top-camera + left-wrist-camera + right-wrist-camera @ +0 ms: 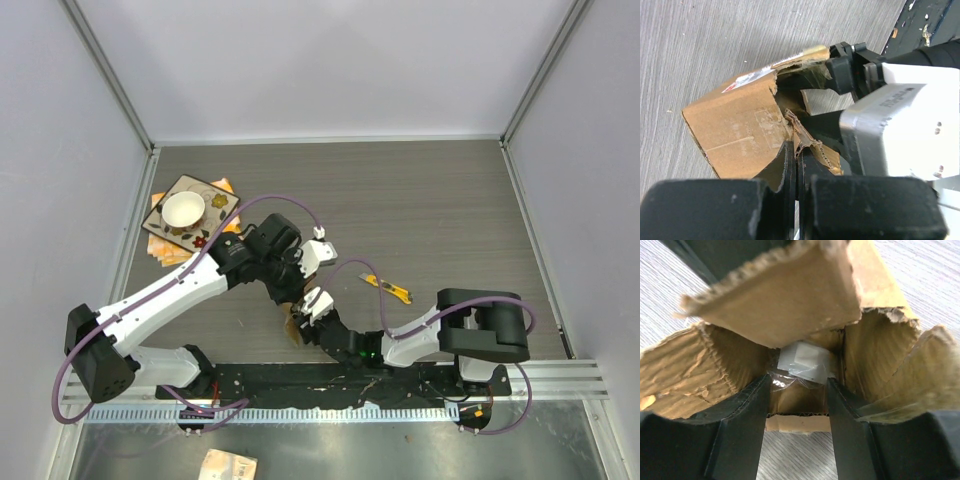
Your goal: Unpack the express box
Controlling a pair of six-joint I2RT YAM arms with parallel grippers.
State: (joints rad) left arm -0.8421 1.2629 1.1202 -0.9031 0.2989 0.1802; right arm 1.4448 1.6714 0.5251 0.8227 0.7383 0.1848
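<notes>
One express box [735,125] lies on the grey wood-pattern table [430,210], close to the near edge, between the two grippers. It is brown cardboard and its top is torn open, with ragged flaps that stand out. On one upper flap there is a white shipping label [747,80] with red and dark print, but the print is too small to read. The silver housing of the right arm [895,115] also carries some raised letters, and these are not readable either.

The left gripper [796,150] has its fingers pressed together, and a torn flap of the box is pinched between them. The right gripper [800,385] is pushed into the opening of the box. Its two fingers stand apart, and one white item [802,362] in clear plastic wrap sits deep in the box between their tips. It is not possible to tell if the fingers touch it.

One yellow utility knife [387,288] lies on the table to the right of the box, apart from it. At the far left there is one white bowl [184,209] on one beige tray [215,222] with flower pictures. Orange striped cloth sticks out under it; the number of pieces is not clear. One pale paper packet [228,465] lies on the metal surface in front of the arm bases.
</notes>
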